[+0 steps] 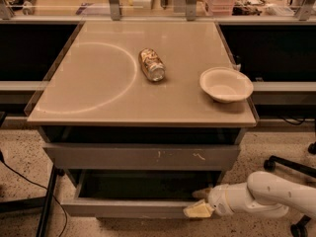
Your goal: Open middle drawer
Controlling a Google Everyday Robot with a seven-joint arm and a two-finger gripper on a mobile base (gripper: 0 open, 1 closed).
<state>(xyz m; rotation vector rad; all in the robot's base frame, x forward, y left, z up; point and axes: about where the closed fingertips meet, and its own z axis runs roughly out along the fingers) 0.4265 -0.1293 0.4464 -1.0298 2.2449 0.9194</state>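
Observation:
The middle drawer (123, 209) has a plain grey front and stands pulled out towards me, its dark box open to view below the taller scratched drawer front (143, 157). My gripper (198, 202) is at the right end of the middle drawer's front. One finger (201, 192) is inside the box and the other (197, 210) is on the outer face, closing on the front's top edge. My white arm (266, 197) reaches in from the lower right.
On the tan tabletop (98, 98) lie a tipped can (151, 64) and a white bowl (226, 85) near the right edge. A chair base (291, 164) stands on the floor at the right. A black cable (24, 181) and a black leg (47, 201) are at the left.

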